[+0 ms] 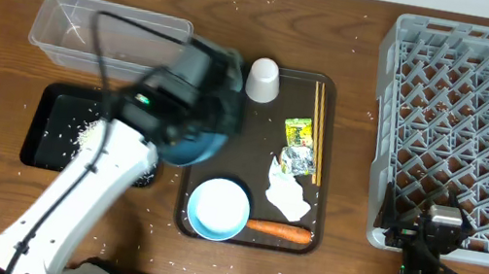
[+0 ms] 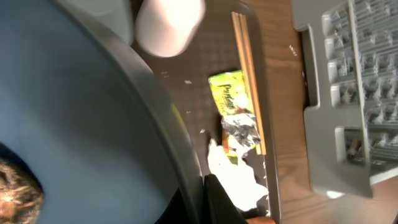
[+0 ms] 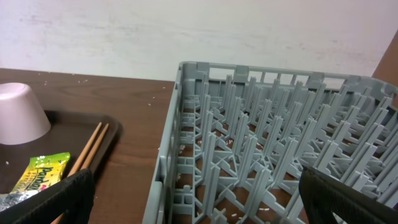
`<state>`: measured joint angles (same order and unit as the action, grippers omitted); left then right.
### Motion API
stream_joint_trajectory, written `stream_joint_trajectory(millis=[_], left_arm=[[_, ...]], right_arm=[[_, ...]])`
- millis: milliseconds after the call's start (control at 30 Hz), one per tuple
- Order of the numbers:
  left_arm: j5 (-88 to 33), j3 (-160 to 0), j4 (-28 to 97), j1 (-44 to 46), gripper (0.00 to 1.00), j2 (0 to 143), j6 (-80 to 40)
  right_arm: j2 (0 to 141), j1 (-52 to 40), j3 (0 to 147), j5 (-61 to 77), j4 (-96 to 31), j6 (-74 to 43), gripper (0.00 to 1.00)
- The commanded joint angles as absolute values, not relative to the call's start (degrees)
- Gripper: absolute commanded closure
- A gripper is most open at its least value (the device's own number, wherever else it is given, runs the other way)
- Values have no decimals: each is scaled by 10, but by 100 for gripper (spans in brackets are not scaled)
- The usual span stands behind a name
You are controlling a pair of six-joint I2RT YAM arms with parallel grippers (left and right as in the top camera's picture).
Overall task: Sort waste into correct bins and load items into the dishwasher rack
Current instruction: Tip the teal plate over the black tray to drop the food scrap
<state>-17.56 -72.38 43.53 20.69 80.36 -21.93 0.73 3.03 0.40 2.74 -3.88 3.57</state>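
left pincer: mine, pinching the rim of the blue bowl; one dark finger shows at the rim, the other is hidden by the bowl
blue bowl: over the left edge of the brown serving tray, mostly under my left arm in the overhead view
brown food lump: in the blue bowl
right pincer: mine, spread wide, pinching nothing, well right of the tray, at the near wall of the grey rack
grey rack: on the tabletop, right of the tray, apart from it
white cup: upside down, tray's far left corner
chopsticks: side by side along the tray's right edge
snack wrapper: on the tray, just left of the chopsticks
napkin: crumpled, on the tray, nearer than the wrapper
carrot: lies along the tray's near edge
bowl: upright, tray's near left corner, just left of the carrot
clear tub: left of the tray, far side
black tray: left of the tray, near side, rice grains in it
loose rice: scattered on the tabletop around the tray
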Motion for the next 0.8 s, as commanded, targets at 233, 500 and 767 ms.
stream_joint_trajectory(millis=[233, 500, 767], left_arm=[[-545, -690, 473, -74, 94, 797, -113], [-792, -610, 473, -275, 94, 804, -17], [-901, -595, 477, -395, 94, 821, -10]], right_arm=[[6, 24, 3, 23, -41, 35, 1], [6, 24, 3, 24, -41, 35, 1], [6, 24, 3, 23, -41, 35, 1]])
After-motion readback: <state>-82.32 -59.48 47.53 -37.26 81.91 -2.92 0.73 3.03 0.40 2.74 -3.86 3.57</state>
